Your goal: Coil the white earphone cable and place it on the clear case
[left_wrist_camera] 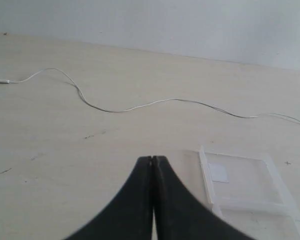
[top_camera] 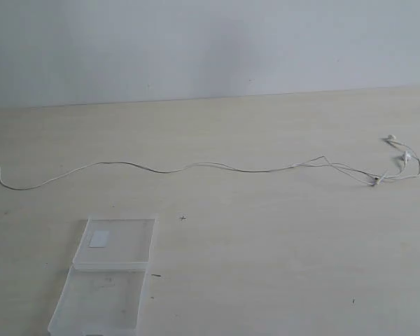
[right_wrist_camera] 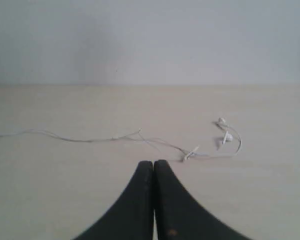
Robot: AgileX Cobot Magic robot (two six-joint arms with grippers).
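The white earphone cable (top_camera: pixel 196 166) lies stretched across the pale wooden table from the left edge to the right, where its two earbuds (top_camera: pixel 404 155) and inline remote (top_camera: pixel 379 180) bunch together. Its plug (left_wrist_camera: pixel 1 81) shows in the left wrist view. The clear case (top_camera: pixel 115 273) lies open and flat near the front left, a white label (top_camera: pixel 99 239) on its far half. Neither gripper appears in the exterior view. My left gripper (left_wrist_camera: pixel 152 159) is shut and empty, near the case (left_wrist_camera: pixel 245 185). My right gripper (right_wrist_camera: pixel 153 163) is shut and empty, short of the earbuds (right_wrist_camera: pixel 225 134).
A plain white wall (top_camera: pixel 210 42) rises behind the table's far edge. Small dark specks mark the tabletop (top_camera: pixel 266 266) near the case.
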